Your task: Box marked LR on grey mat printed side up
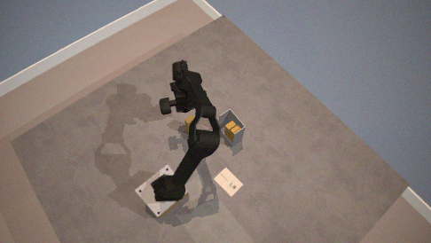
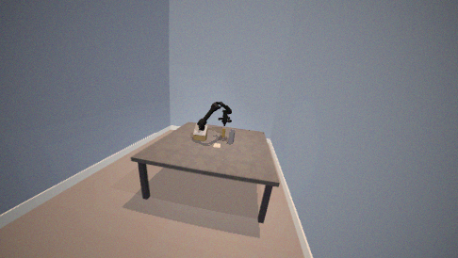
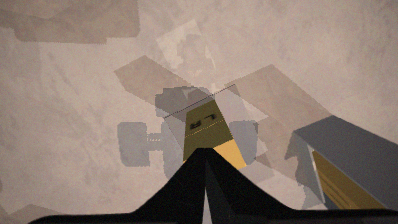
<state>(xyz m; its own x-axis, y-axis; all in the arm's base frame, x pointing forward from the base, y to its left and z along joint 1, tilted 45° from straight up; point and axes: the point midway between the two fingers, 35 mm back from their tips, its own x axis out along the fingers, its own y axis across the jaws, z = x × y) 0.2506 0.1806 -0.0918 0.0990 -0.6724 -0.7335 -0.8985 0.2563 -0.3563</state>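
The box marked LR (image 1: 189, 123) (image 2: 223, 134) (image 3: 206, 126) stands upright on the desk (image 1: 288, 137) (image 2: 207, 160) (image 3: 60, 110), outside the bin (image 1: 239, 120) (image 2: 232, 137) (image 3: 355, 150), its printed side facing sideways. The tool (image 1: 183, 107) (image 2: 224, 123) (image 3: 204, 155) is above it, fingers together and holding nothing; whether they touch the box, I cannot tell. Two boxes (image 1: 232, 129) (image 3: 345, 181) are inside the bin.

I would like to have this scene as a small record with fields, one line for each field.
end effector: shut, holding nothing
loose QSFP-100G box: upright on the table, outside the bin
its printed code: partly visible, cannot be read with certainty
bin: upright beside the loose box
boxes in bin: two
paper card: lying flat, marked LR
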